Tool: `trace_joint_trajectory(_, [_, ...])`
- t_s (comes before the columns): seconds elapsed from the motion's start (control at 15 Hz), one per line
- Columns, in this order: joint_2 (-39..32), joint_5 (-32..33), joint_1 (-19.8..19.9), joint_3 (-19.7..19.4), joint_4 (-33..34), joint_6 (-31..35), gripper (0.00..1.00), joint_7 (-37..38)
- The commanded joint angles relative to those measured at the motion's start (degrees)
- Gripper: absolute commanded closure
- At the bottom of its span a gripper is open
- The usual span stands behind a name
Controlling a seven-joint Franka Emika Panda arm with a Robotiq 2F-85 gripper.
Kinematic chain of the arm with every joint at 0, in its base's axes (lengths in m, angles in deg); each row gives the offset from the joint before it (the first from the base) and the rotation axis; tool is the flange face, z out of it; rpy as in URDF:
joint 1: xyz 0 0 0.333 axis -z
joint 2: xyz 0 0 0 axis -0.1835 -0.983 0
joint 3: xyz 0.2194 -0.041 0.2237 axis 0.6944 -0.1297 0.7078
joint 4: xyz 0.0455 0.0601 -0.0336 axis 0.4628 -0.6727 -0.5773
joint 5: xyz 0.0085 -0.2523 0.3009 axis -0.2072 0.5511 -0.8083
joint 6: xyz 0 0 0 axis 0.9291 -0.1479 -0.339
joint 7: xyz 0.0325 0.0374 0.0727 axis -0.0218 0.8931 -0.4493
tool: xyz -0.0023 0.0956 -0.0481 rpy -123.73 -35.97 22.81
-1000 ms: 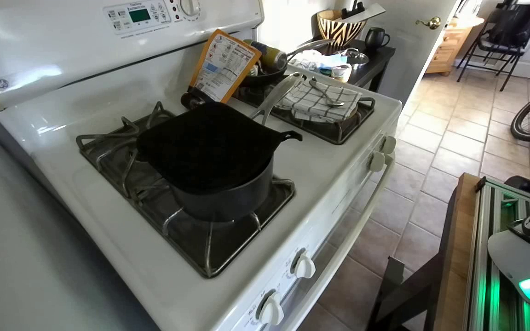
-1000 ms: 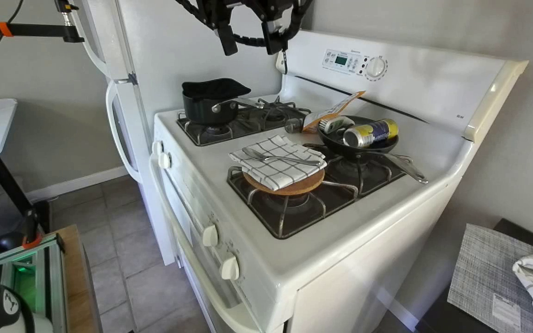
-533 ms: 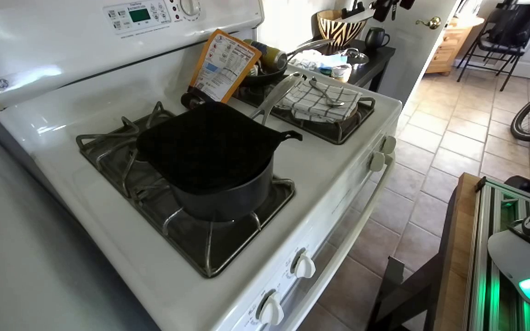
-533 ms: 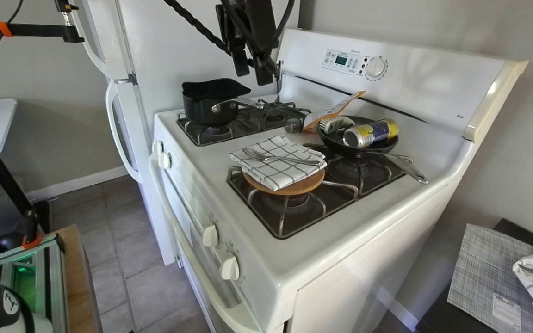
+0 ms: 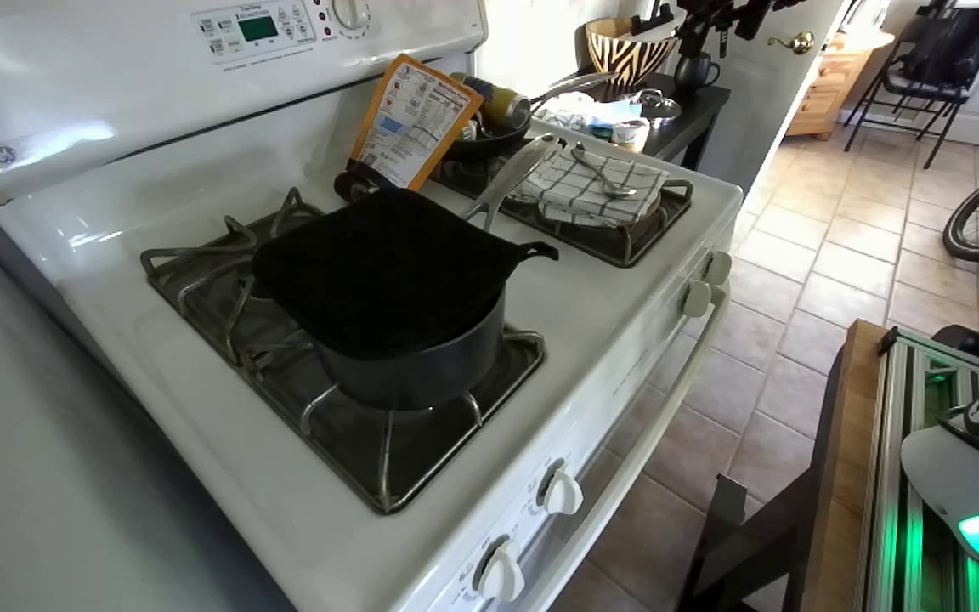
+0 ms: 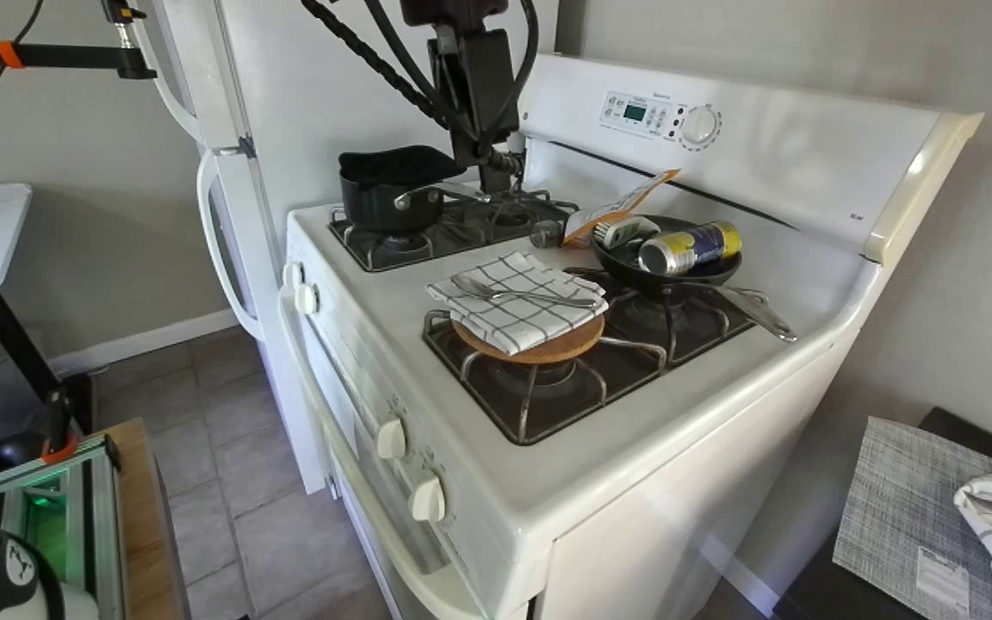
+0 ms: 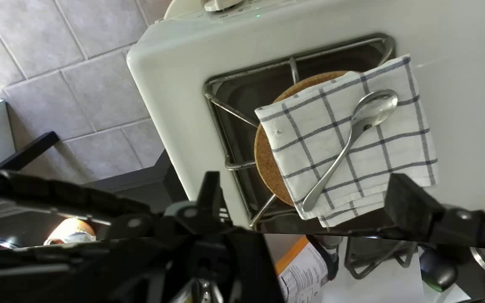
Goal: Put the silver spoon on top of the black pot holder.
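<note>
Lower than a second ago, the pincer (image 7: 305,184) hangs spread and empty. The spoon (image 7: 350,140) lies ungrasped on the cloth (image 7: 375,158); carrying it to the pot holder (image 5: 383,268) remains.

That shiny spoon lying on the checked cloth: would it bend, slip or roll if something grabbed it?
The silver spoon looks like metal, so it should be stiff. Slim and shiny, it may slip or twist when gripped. Its oval bowl makes rolling unlikely, though a push might rumple the folded cloth beneath.
</note>
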Motion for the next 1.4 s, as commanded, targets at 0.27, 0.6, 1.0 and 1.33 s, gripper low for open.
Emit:
trace_joint_trajectory(0.27, [-8.2, -8.5, 2.1, -3.0, 0.2, 13.8, 0.00, 5.4])
trace_joint_trajectory(0.6, [-14.3, -12.9, 1.2, -2.7, 1.4, 10.6, 0.02, 6.3])
trace_joint_trajectory(1.0, [-15.5, -12.6, 0.7, -2.9, 0.3, 11.2, 0.00, 5.1])
trace_joint_trajectory(1.33, [-19.4, -12.4, 0.5, -2.1, 2.1, 11.2, 0.00, 9.4])
